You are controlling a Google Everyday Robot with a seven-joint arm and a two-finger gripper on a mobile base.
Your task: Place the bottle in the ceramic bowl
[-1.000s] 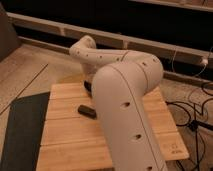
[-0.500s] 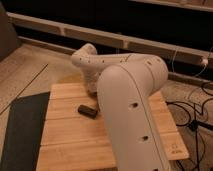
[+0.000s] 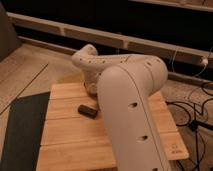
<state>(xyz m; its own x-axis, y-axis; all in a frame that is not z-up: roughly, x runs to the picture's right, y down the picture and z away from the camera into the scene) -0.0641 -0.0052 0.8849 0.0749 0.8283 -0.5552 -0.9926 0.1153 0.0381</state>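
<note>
camera view: hand (image 3: 91, 89) (over slatted wood)

Robot arm: one, white (image 3: 131, 105), bulky, reaching over the table from the near right.
Gripper: one, at the far end of the arm (image 3: 90, 88), low over the far part of the tabletop; mostly hidden by the arm.
Wooden table: one, slatted, light-coloured (image 3: 70, 142).
Black oblong block: one (image 3: 88, 111), lying on the table just left of the arm.
Dark mat: one (image 3: 20, 132), on the floor left of the table.
Cables: several (image 3: 197, 107), on the floor at right; exact number cannot be told.
</note>
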